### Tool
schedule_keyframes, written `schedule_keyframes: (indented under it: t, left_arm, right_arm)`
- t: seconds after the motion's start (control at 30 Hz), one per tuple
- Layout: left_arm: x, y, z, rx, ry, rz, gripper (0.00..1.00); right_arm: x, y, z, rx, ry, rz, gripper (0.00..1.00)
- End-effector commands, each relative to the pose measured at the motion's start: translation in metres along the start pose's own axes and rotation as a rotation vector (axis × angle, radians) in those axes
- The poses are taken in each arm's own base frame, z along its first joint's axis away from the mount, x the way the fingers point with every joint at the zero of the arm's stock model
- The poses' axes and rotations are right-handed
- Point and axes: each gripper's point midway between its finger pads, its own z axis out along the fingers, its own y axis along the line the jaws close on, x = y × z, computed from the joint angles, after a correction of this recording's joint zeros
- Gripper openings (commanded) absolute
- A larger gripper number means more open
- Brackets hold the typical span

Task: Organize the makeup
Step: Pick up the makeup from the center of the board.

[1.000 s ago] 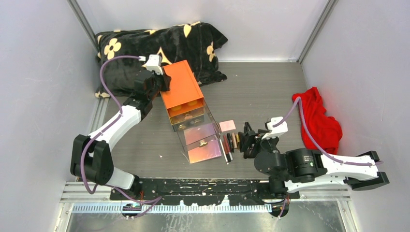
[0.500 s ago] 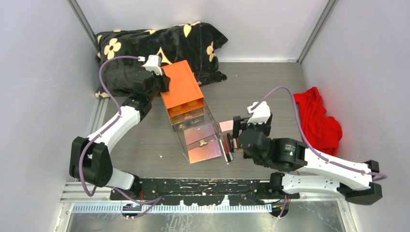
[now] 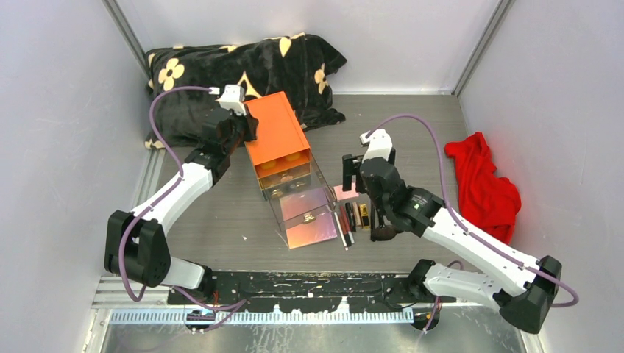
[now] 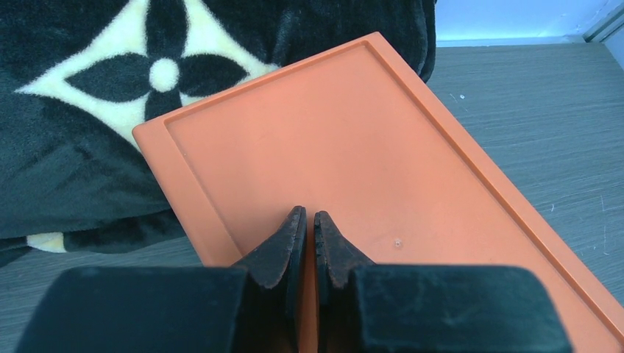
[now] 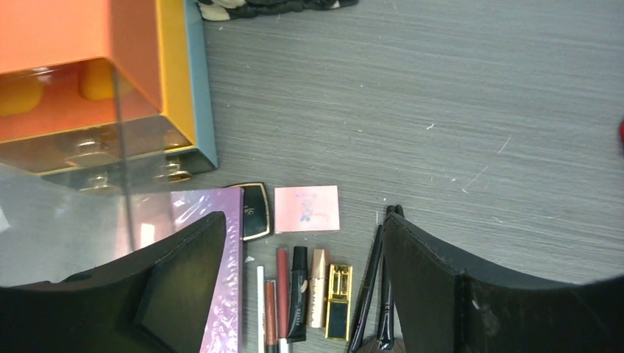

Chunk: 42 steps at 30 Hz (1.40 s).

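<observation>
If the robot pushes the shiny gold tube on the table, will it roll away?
Probably not far: the gold tube looks flat-sided, so it should slide more than roll. Its shiny shell may be slippery to pinch. It lies close between a beige tube and the black brushes, so a push would likely bump them.

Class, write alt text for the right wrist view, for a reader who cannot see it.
Two open black fingers frame a row of makeup on a grey table: a pink palette, red, black and gold tubes and slim black brushes. An orange-topped box with clear drawers sits at upper left.
</observation>
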Motion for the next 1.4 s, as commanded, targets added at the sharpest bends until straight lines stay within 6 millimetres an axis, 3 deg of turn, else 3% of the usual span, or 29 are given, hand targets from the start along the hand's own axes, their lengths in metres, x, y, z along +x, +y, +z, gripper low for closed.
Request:
schedule_keyframes:
  t: [0.0, 0.17, 0.4, 0.67, 1.17, 1.37]
  left_arm:
    - [0.083, 0.025, -0.015, -0.086, 0.274, 0.008, 0.1]
    - [0.088, 0.026, -0.014, -0.087, 0.284, 0.009, 0.1]
    - [0.088, 0.027, -0.016, -0.094, 0.283, 0.012, 0.1]
    - [0.093, 0.028, -0.014, -0.096, 0.296, 0.014, 0.1]
    - [0.095, 0.032, -0.016, -0.114, 0.294, 0.018, 0.1]
    - [0.099, 0.037, -0.029, -0.158, 0.3, -0.029, 0.1]
  right_arm:
    - [-0.014, -0.007, 0.011, -0.094, -0.05, 0.107, 0.82]
    - [-0.003, -0.02, 0.025, -0.108, -0.011, 0.14, 0.81]
    - [0.038, -0.004, 0.042, -0.238, 0.129, 0.178, 0.77]
    - [0.072, -0.007, 0.038, -0.287, 0.228, 0.194, 0.73]
    - [0.113, 0.029, 0.028, -0.521, 0.352, 0.235, 0.73]
    - [0.124, 0.036, 0.025, -0.577, 0.382, 0.24, 0.72]
